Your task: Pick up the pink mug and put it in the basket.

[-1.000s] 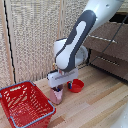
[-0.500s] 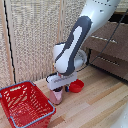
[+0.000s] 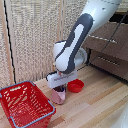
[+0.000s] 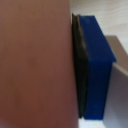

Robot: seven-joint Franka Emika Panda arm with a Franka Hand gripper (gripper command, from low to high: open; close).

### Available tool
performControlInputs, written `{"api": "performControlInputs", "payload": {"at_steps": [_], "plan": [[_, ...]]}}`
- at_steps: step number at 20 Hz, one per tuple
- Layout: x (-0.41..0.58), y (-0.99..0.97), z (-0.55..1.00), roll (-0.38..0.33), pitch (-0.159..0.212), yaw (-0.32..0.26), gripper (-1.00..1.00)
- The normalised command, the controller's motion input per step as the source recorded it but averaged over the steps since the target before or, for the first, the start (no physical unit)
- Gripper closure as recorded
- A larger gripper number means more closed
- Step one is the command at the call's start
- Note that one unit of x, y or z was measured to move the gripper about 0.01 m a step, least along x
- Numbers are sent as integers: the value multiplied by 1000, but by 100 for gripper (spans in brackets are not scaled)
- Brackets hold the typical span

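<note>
White arm (image 3: 80,37) dominates the exterior view, coming down from the upper right and bending to a point over the wooden floor (image 3: 100,107). Behind it, a pale slatted wall (image 3: 35,35); dark wooden furniture (image 3: 110,52) at far right.

Basket (image 3: 25,105): red lattice sides, grey-blue rim, sits on the floor at near left of the exterior view. Upright, open top. Contents not made out.

Gripper (image 3: 59,88): white boxy hand pointing straight down, at the end of the arm, just right of the basket. Its fingers reach down around the top of the pink mug (image 3: 58,95).

Pink mug: upright, just beside the basket's right rim, outside the basket. Whether its base touches the floor or hangs a little clear, cannot tell at this sharpness.

Red bowl (image 3: 75,86): shallow, on the floor just right of and a little behind the mug, apart from it.

Wrist view: filled mostly by a pink-brown surface, the mug wall (image 4: 32,65), very close to the lens. Pressed flat against it, a dark pad backed by a blue fingertip (image 4: 97,65). Pale floor shows beyond the finger. Only one finger visible here; the other is hidden.

Grip state: jaws drawn in narrowly, clamped on the mug, pad in contact with its wall.
</note>
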Motion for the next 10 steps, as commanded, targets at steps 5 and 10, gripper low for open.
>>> {"api": "performControlInputs", "payload": {"at_steps": [5,10], "plan": [[136,-19,636,124,50,0,100],[269,-2,713,124,83,0,100]]}}
